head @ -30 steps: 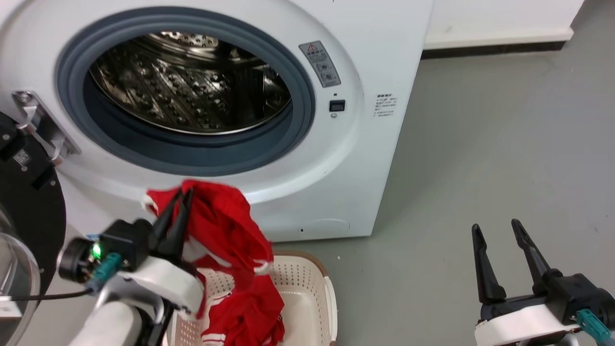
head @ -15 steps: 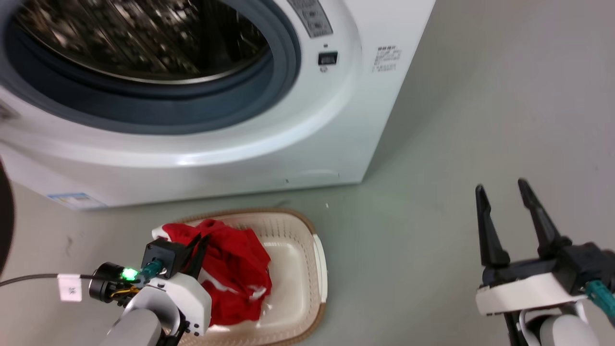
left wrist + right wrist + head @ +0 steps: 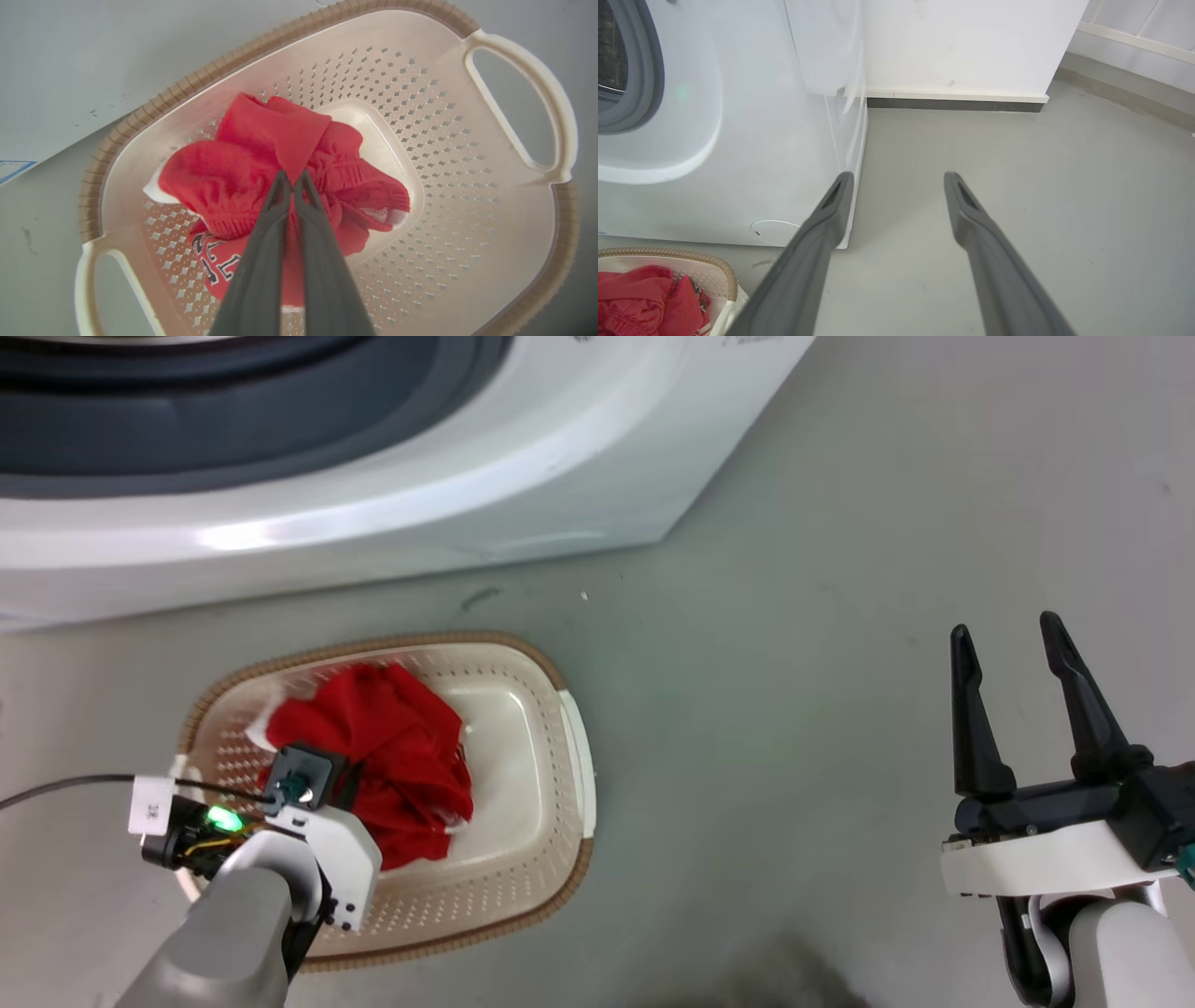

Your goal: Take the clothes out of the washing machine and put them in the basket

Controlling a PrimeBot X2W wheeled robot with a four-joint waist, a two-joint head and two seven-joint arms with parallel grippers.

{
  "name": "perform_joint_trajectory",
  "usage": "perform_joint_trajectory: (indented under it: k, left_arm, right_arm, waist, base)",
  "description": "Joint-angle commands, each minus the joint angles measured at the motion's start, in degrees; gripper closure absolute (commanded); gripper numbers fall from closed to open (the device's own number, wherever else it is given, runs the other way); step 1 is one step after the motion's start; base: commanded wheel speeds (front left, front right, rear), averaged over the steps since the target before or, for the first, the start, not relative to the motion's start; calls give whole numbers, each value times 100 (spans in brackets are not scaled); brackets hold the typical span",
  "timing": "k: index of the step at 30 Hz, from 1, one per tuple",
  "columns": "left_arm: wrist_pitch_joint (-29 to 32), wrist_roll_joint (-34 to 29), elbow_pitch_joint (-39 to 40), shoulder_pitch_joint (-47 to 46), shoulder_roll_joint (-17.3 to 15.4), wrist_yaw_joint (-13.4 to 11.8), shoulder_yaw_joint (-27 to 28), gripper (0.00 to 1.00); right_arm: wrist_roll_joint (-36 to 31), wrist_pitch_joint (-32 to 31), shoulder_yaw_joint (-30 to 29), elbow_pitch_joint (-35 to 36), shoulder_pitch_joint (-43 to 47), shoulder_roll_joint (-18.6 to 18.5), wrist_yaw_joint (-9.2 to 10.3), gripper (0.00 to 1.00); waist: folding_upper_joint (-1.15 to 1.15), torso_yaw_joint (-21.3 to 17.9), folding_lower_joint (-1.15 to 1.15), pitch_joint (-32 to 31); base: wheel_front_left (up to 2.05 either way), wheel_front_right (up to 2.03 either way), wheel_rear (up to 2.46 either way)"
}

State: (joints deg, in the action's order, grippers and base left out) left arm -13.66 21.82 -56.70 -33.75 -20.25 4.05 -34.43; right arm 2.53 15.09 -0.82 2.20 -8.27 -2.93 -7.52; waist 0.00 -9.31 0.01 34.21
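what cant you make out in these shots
Inside of the washing machine: cut off by the head view's top edge, so I cannot tell if any garment remains in it.
Lettering on the clothes: left wrist view, partly hidden by folds and the left gripper.
Most of the basket: right wrist view, cut off at the bottom-left corner.

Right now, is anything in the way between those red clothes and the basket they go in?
Nothing visible is. The clothes already lie bunched inside the basket, and the left gripper reaches down to them, its fingers pinched shut on a red fold.
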Motion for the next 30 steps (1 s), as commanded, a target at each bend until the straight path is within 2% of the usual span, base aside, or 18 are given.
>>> perform_joint_trajectory:
  k: [1, 6, 14, 24, 25, 26, 30]
  left_arm:
    - [-30, -16, -57, -96, 19, 7, 16, 100]
    - [-101, 15, -659, -506, 114, 23, 60, 100]
    - [-156, 18, -1123, -957, 184, 30, 93, 100]
    - [-157, -76, -1064, -1008, 203, -34, 114, 100]
    - [-153, -67, -1058, -965, 210, -30, 130, 70]
    - [-153, -65, -1052, -915, 209, -39, 145, 0]
    - [-153, -98, -841, -704, 189, -110, 224, 0]
  right_arm:
    - [17, 11, 2, 46, -110, 9, 6, 0]
    - [63, 11, 62, 146, -188, 9, 6, 0]
    - [113, 11, 66, 312, -250, 9, 6, 0]
    - [91, 11, 92, 265, -240, 9, 6, 0]
    - [93, 11, 101, 242, -249, 9, 6, 0]
    - [99, 11, 107, 211, -260, 9, 6, 0]
    - [113, 11, 142, 96, -241, 9, 6, 0]
  waist:
    - [0, -116, -1, 262]
    - [0, -202, -1, 638]
    - [0, -247, -1, 1066]
    - [0, -226, -1, 1028]
    - [0, -224, -1, 979]
    - [0, -224, -1, 916]
    - [0, -199, -1, 590]
  base:
    - [0, 0, 0]
    - [0, 0, 0]
    - [0, 0, 0]
    - [0, 0, 0]
    - [0, 0, 0]
    - [0, 0, 0]
    - [0, 0, 0]
